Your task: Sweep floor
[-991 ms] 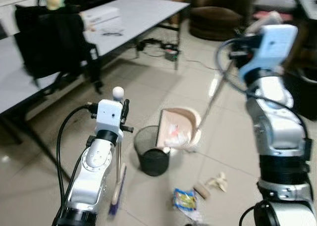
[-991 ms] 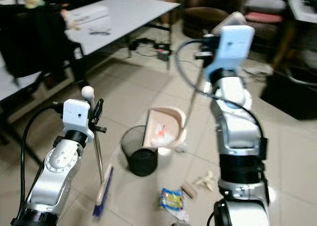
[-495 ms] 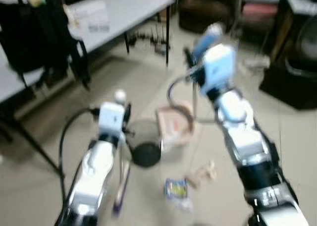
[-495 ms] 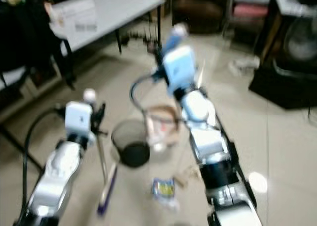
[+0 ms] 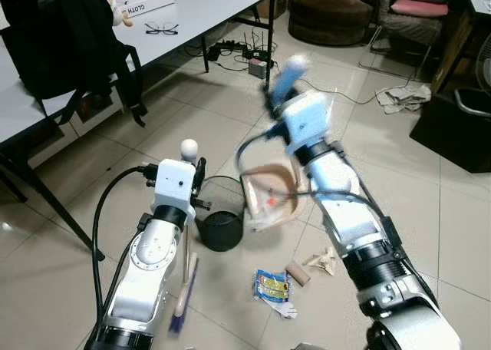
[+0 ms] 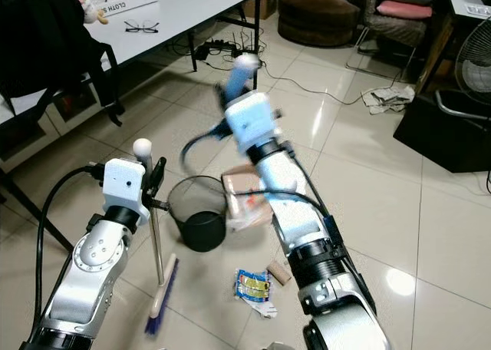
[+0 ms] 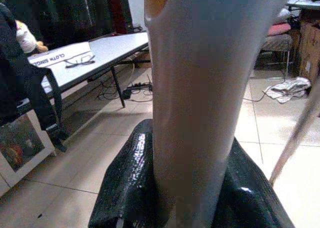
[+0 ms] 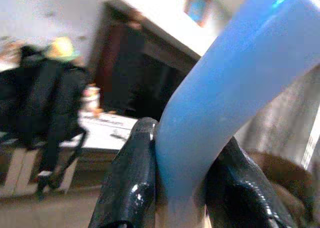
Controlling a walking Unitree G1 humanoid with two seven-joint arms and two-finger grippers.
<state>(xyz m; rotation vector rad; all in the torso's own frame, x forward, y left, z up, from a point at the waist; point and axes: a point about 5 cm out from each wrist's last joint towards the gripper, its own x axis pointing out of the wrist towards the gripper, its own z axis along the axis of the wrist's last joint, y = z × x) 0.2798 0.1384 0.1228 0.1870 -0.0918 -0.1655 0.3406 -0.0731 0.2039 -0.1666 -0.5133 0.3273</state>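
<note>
Dustpan [image 5: 270, 198], pinkish and carrying scraps of litter, hangs tilted over the black wire bin [image 6: 195, 221], its lip at the bin's right rim, below the right gripper [image 8: 185, 188], whose black fingers [image 8: 131, 183] are clamped around the dustpan's pale blue handle [image 5: 287, 72]; that handle top sticks up just above the fingers. The left gripper [image 7: 192, 183] has its fingers [image 7: 131, 188] wrapped tight on the broom's pale shaft [image 6: 157, 242], just under the white round knob [image 5: 186, 146] at its top, with the shaft upright and running straight down from the fingers to the blue-bristled broom head [image 6: 159, 298] on the tiled floor [image 5: 453, 212]. The bin sits on the floor just beyond the left fingers and low beneath the right ones. Well below the right fingers, near the robot's feet, litter lies on the tiles: a blue and yellow snack wrapper [image 5: 271, 287], a short cardboard tube [image 5: 298, 274] just beside it, and a crumpled beige scrap [image 5: 322, 261] next to that. Far past the left fingers stands a white counter [image 5: 222, 4] holding a long white box [image 5: 146, 1] and a pair of glasses [image 5: 162, 29], with a black backpack [image 5: 65, 39] hanging at its near end and a power strip [image 5: 257, 61] with cables on the floor underneath.
</note>
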